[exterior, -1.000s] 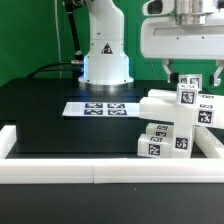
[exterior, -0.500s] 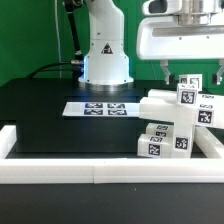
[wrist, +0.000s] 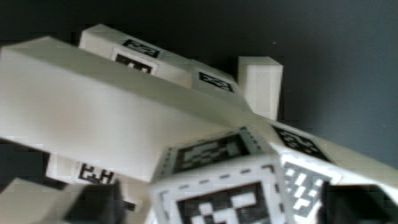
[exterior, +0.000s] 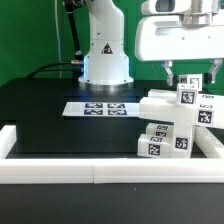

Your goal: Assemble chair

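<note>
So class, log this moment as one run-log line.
gripper: over chair pieces, far right | grip: unclear | marker board: flat, mid-table

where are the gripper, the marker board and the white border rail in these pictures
gripper [exterior: 192, 75], exterior view, between its fingertips
marker board [exterior: 100, 109], exterior view, on its tagged middle
white border rail [exterior: 90, 170], exterior view, on its front stretch

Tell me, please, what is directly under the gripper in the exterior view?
Under the gripper stands the stack of white chair pieces, its topmost tagged block between the fingers. The pieces cover the table beneath them, so nothing can be seen there.
</note>
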`<act>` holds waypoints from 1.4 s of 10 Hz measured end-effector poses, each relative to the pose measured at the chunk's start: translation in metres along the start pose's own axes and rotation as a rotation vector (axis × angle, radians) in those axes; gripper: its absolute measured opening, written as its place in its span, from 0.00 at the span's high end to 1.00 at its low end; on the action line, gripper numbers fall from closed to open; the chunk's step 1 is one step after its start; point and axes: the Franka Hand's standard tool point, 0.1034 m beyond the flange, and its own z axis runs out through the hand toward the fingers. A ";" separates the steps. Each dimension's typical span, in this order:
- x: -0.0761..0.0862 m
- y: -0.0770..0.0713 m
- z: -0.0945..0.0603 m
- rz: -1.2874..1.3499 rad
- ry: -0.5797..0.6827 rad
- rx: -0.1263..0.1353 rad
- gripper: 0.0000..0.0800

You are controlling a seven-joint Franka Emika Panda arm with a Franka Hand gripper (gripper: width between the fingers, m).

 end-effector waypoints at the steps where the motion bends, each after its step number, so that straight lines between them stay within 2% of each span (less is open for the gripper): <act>1: 0.000 0.000 0.000 0.002 0.000 0.000 0.51; 2: 0.000 0.000 0.000 0.002 0.000 0.000 0.64; 5: 0.000 0.000 0.000 0.025 0.000 0.000 0.64; 9: 0.000 -0.002 0.000 0.387 -0.002 0.008 0.64; 14: 0.000 -0.003 0.000 0.644 -0.004 0.010 0.64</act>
